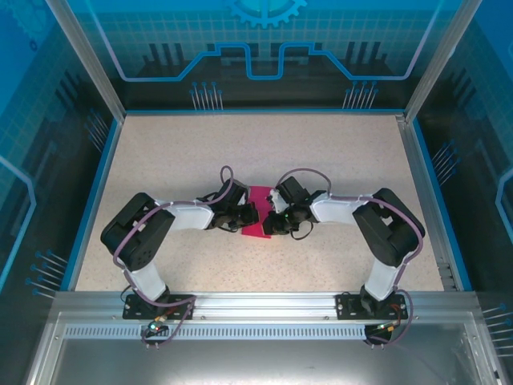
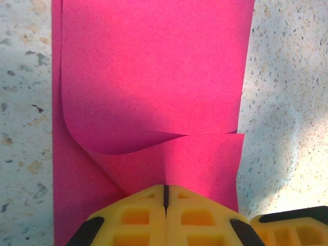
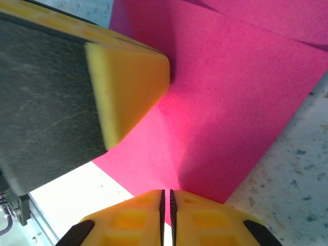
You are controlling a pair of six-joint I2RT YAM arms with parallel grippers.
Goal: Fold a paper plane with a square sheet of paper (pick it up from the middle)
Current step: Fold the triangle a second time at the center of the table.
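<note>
not pinching pink sheet [image 2: 154,77]: right gripper [image 3: 165,193] | left gripper [image 2: 165,192]: jaws pressed together, tips on sheet

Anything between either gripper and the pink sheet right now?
Nothing visible. The left gripper is closed with its tips already on the partly folded square sheet of paper. The right gripper is slightly open right at the sheet's edge.

1 sheet of magenta-pink paper [image 1: 255,226]. 2 robot arms: 1 left arm [image 1: 152,233], 1 right arm [image 1: 377,224]. 2 grippers: 1 left gripper [image 2: 165,190], 1 right gripper [image 3: 165,196], each with 2 yellow fingers. 1 speckled table [image 1: 240,152].
</note>
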